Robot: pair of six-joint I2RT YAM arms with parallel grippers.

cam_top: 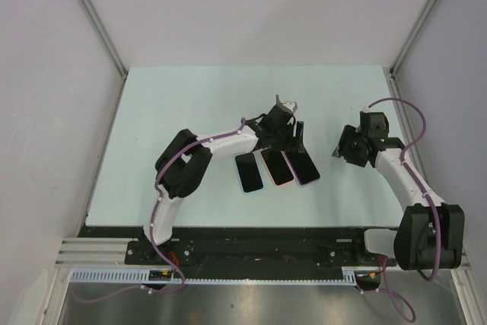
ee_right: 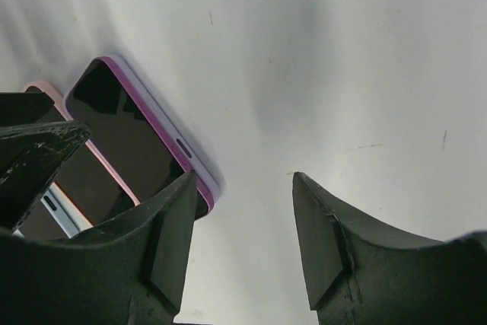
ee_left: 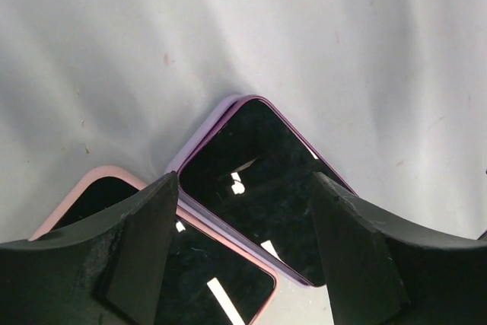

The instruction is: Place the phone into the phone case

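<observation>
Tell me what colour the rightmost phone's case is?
Purple case, seen best in the right wrist view.

Three phones [ee_left: 259,180] with black screens sit in a pale blue case [cam_top: 249,173], a pink case [cam_top: 277,167] and a purple case [cam_top: 303,168]. The table [cam_top: 175,104] is pale mint.

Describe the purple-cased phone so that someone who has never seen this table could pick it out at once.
Start at the pale rectangular table, where three flat black-screened phones lie side by side near the middle, by the left end effector. Take the one nearest the right arm, the purple-rimmed phone. Its neighbours are a pink-rimmed phone in the middle and a pale-blue-rimmed phone beyond it.
</observation>
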